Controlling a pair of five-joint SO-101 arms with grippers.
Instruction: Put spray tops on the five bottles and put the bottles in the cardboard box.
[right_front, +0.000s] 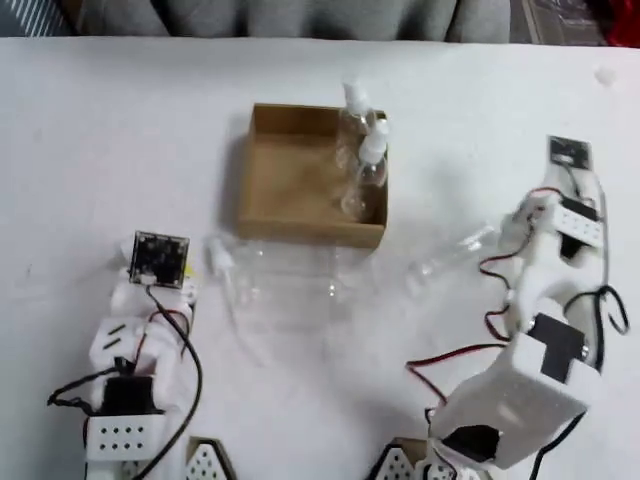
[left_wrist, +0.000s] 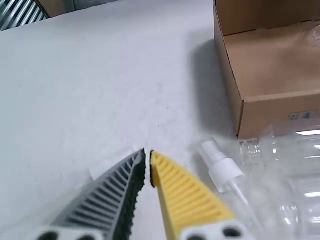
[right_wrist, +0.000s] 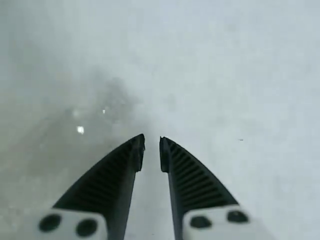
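**Loose spray top lies just off the left fingers**

The left gripper (left_wrist: 148, 156) holds nothing, its grey and yellow fingers all but touching at the tips. Just beside the yellow finger lies a spray top (left_wrist: 220, 165). Past it lie clear bottles (left_wrist: 285, 160), and farther off sits the cardboard box (left_wrist: 265, 117) with two capped bottles (right_front: 362, 165) standing inside. The right gripper (right_wrist: 152, 145) is empty too, fingers barely parted. I'd open the left wide and pinch the top by its collar, not its thin tube
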